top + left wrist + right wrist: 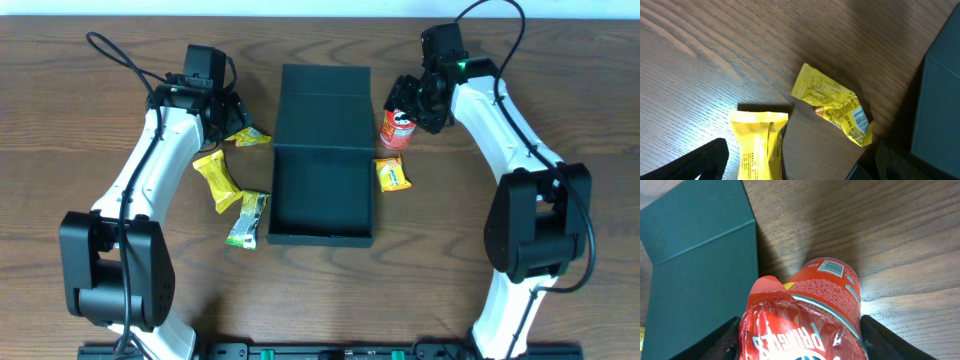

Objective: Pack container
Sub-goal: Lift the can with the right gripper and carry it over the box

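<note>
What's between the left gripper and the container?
One small yellow snack packet, lying between the left gripper and the container, beside its flap lid. It is clearest in the overhead view; the left wrist view shows it too.

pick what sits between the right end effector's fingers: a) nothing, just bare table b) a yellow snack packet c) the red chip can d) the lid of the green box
C: the right wrist view shows the red chip can held between the two fingers of the right end effector, next to the green box.
</note>
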Robot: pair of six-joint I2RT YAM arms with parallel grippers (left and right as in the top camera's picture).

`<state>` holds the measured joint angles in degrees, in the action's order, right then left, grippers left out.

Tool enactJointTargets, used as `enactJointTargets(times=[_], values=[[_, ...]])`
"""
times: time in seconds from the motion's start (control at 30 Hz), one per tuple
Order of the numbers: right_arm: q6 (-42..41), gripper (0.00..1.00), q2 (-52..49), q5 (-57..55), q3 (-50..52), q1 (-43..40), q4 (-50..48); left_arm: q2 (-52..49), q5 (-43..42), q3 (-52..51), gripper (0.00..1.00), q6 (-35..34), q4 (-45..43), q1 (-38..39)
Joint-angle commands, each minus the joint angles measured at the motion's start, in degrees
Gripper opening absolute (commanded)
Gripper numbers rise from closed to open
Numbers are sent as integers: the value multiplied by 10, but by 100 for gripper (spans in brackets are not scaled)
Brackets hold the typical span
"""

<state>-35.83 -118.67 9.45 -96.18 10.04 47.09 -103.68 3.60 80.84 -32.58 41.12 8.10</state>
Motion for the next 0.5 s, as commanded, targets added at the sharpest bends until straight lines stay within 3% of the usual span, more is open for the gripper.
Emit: enactJointTargets(times=[0.0,0.47], values=[[-6,67,-2,3,-6,8,3,-6,4,14,95,5,2,3],[-5,67,-2,129,-47,-25,8,-6,4,14,95,5,2,3]])
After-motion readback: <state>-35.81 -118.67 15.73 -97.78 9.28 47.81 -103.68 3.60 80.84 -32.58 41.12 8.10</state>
